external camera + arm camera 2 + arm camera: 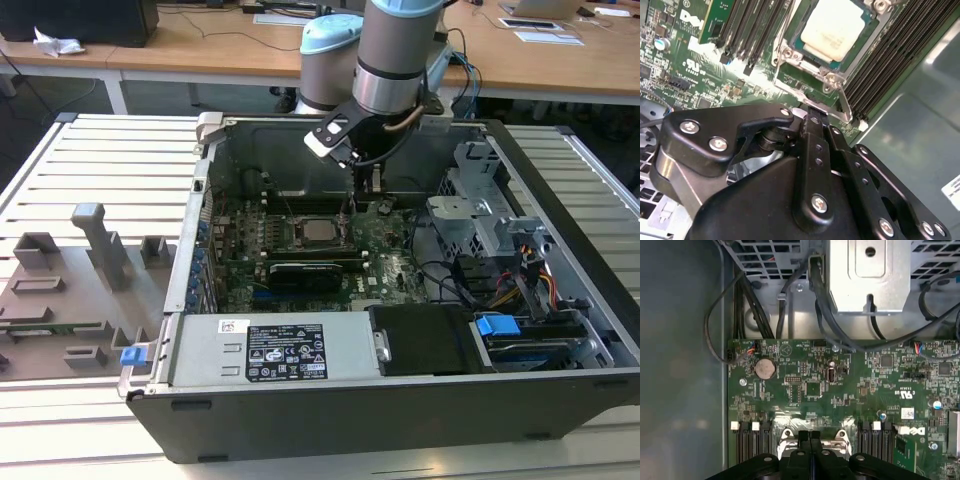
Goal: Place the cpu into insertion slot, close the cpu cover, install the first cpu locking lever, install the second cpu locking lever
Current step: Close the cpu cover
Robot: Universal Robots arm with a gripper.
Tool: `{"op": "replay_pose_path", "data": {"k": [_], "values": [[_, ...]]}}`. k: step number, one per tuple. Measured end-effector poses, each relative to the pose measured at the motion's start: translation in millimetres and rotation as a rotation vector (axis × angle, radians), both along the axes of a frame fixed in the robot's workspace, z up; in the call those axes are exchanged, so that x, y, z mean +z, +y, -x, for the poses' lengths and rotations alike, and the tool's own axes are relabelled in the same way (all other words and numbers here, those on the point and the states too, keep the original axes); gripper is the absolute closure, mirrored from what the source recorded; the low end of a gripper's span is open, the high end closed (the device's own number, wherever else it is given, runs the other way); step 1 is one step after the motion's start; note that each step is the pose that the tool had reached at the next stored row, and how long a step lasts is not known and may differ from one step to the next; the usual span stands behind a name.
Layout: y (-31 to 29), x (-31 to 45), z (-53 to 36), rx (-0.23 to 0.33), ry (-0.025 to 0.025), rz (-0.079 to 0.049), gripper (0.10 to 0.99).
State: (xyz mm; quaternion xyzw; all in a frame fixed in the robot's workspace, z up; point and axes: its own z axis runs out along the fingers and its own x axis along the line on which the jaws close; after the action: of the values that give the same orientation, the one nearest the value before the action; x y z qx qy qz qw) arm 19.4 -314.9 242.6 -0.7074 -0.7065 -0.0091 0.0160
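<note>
The cpu (832, 27), a square chip with a silvery top, lies in the insertion slot (300, 236) on the green motherboard; the exterior view shows the cpu (320, 232) mid-board. The cpu cover (805, 64), a grey metal frame, stands open beside it. A thin metal locking lever (844, 102) runs along one side of the socket. My gripper (811, 117) is shut, its tips at the socket's edge beside that lever. In the first wrist view the gripper (810, 436) stands between two metal tabs of the frame. In the exterior view the gripper (367, 190) hangs just to the cpu's right.
Long black memory slots (890, 55) flank the socket. A black card (310, 270) lies in front of it, with the power-supply box (270, 350) nearer the case front. A drive cage (470, 215) and cables (790, 305) are at the exterior view's right. A grey fixture (70, 290) lies outside the case.
</note>
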Motion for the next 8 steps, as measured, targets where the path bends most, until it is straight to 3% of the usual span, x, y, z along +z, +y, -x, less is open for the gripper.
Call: {"op": "replay_pose_path", "data": {"k": [8], "values": [[0.0,-0.6,9.1,0.000,0.0000,0.000,0.980]]}}
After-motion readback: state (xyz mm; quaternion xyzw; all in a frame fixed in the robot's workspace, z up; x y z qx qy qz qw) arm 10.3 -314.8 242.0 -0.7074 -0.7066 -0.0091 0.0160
